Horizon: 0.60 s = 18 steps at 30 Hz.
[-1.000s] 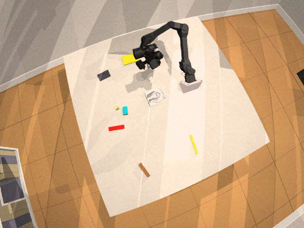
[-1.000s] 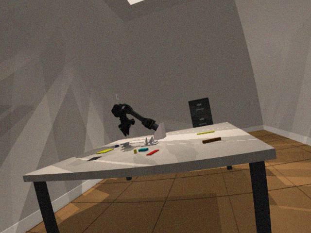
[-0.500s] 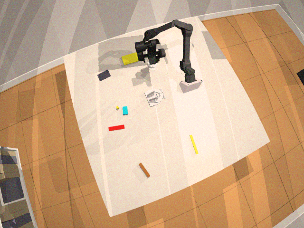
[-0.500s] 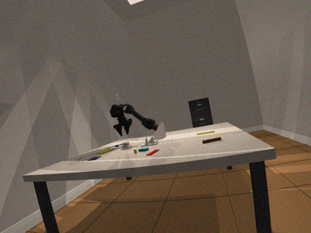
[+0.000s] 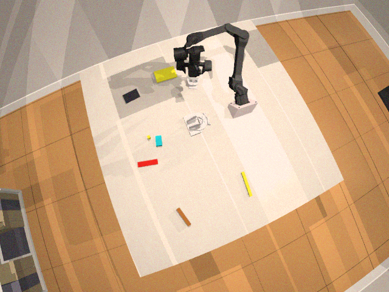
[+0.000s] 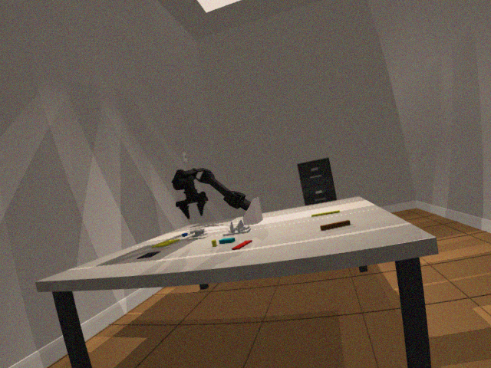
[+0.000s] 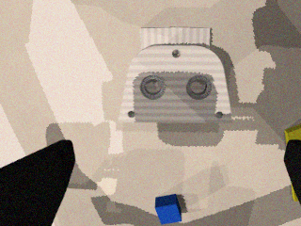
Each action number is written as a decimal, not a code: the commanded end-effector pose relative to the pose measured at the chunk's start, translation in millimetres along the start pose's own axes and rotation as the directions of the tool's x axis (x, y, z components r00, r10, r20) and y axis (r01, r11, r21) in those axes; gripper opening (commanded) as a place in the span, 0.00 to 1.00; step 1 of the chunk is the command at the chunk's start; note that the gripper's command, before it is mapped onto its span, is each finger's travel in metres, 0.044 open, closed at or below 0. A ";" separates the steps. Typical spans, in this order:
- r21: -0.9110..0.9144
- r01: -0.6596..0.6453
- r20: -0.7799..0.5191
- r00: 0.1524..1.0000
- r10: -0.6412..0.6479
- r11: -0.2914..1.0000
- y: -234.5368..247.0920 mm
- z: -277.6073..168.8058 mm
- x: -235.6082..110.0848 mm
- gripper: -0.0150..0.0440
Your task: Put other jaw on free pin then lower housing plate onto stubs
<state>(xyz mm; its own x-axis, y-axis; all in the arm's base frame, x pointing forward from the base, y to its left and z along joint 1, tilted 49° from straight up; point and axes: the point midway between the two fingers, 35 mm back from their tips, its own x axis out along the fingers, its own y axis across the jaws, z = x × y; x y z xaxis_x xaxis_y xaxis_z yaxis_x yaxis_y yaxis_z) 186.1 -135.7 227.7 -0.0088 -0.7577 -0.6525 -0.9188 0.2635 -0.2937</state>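
The gripper [image 5: 193, 67] [image 6: 195, 216] [image 7: 180, 151] is wide open with nothing between its fingers, pointing down above the counter [image 5: 204, 194] [image 6: 277, 246] [image 7: 118, 14]. The arm [image 5: 240, 56] [image 6: 222, 188] reaches out from its pale mount [image 5: 242, 110] [image 6: 253, 214] and bends down at the far end.

The housing plate [image 5: 192, 83] [image 6: 196, 232] [image 7: 176, 105] lies on the counter near the gripper, off the base [image 5: 196, 123] [image 6: 237, 229]. From the wrist, it shows a rounded edge, two large round openings side by side and three small holes; a ribbed block [image 7: 175, 37] shows at its rounded edge. The base sits well apart from the plate, with pieces standing up on it. Whether both jaws are on their pins, or their teeth mesh, cannot be told.

A blue cube [image 6: 184, 234] [image 7: 167, 209] lies near the plate, and a yellow slab [image 5: 165, 74] [image 6: 166, 243] [image 7: 293, 137] lies to one side. Beyond the slab is a black tile [image 5: 131, 95] [image 6: 149, 254]. A small yellow cube [image 5: 149, 137] [image 6: 214, 243] is just beside a teal block [image 5: 158, 140] [image 6: 226, 241], with a red bar [image 5: 147, 163] [image 6: 242, 244] near them. A brown bar [image 5: 183, 216] [image 6: 334, 225] and a yellow stick [image 5: 246, 184] [image 6: 325, 213] lie well apart from each other.
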 end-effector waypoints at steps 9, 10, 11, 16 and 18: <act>0.011 0.006 -0.007 1.000 -0.006 1.000 0.0 -2.7 37.8 1.00; 0.011 0.006 -0.007 1.000 -0.006 1.000 0.0 -2.7 37.8 1.00; 0.011 0.006 -0.007 1.000 -0.006 1.000 0.0 -2.7 38.0 1.00; 0.011 0.006 -0.007 1.000 -0.006 1.000 -0.2 -2.5 44.6 1.00; 0.012 0.006 -0.007 1.000 -0.006 1.000 -0.3 -2.5 47.7 1.00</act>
<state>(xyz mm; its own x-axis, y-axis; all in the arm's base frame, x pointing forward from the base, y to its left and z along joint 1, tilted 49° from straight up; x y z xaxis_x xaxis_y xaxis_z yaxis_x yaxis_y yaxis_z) 185.3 -171.2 203.2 -0.0058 -0.7667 -0.6420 -0.9110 0.2687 -0.3127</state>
